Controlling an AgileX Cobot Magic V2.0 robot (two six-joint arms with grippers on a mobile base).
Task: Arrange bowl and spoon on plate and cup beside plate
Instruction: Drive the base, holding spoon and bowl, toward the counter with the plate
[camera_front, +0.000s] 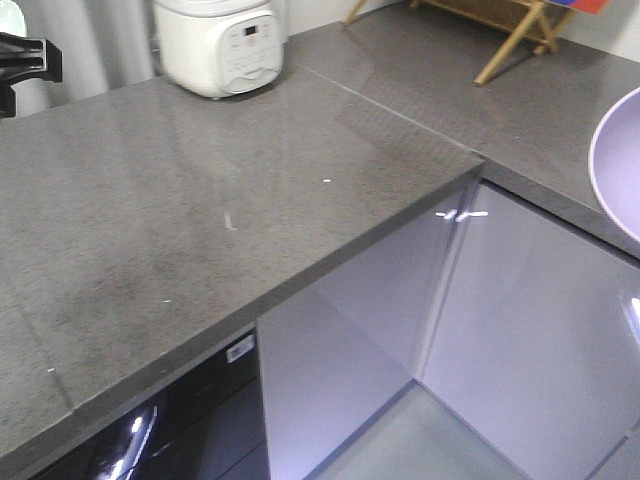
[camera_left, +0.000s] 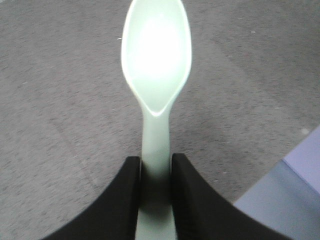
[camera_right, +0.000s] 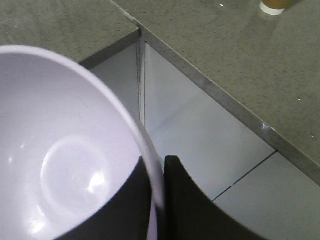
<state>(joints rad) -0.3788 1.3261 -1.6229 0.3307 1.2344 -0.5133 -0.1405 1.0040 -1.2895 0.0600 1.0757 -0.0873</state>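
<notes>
Left gripper (camera_left: 156, 165) has the mint-green spoon (camera_left: 156, 55), black fingers (camera_left: 125, 200) clamped on either side of the handle. The oval head points straight away from the wrist, hollow side up and catching a bright glare. Under it is speckled grey countertop (camera_left: 60, 100), and a pale cabinet face shows in the lower right corner of that view.

Over to the right gripper (camera_right: 157, 165): it's pinching the wall of the lavender bowl (camera_right: 65, 150). One finger is inside, one outside, and the thin rim runs between them. The bowl is glossy inside and held off the counter. It hangs over the inner corner where the two runs of worktop meet, with pale cabinet doors (camera_right: 200, 145) below it.

The brown paper cup (camera_right: 272, 6) is just peeking in at the top edge of the right wrist view. Only its white-banded base shows, standing on the far run of counter, well apart from the bowl.

From the front camera, the bowl's edge cuts in at the right border. A white rice cooker (camera_front: 220, 45) sits at the back of the counter, and a wooden stand (camera_front: 515, 35) is off in the top right.
</notes>
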